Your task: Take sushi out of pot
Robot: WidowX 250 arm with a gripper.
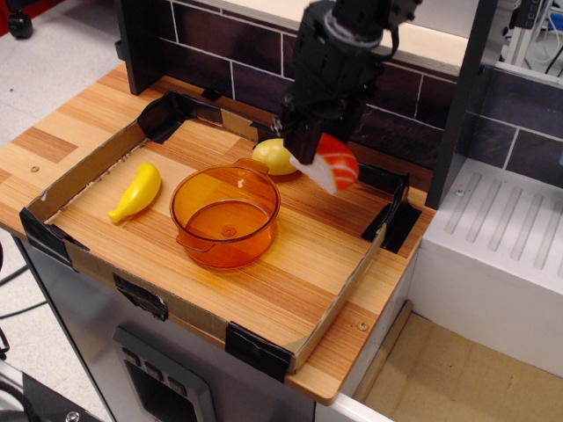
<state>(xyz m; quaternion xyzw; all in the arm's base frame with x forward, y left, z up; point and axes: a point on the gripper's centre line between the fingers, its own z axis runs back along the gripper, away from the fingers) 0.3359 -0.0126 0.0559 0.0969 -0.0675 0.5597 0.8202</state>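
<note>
The sushi [334, 163], orange-red with white stripes over a white base, hangs tilted in my black gripper [308, 151], which is shut on it. It is held above the wooden board, to the right of and behind the pot [225, 215]. The pot is a round translucent orange plastic pot with small handles; it stands in the middle of the board and holds nothing. One fingertip shows in front of the sushi; the other is hidden behind it.
A yellow lemon [274, 156] lies just left of the gripper, behind the pot. A yellow banana [137, 192] lies at the left. A low cardboard rim [339, 294] with black tape corners surrounds the board. A dark tiled wall [220, 53] stands behind, a white rack [501, 229] at the right.
</note>
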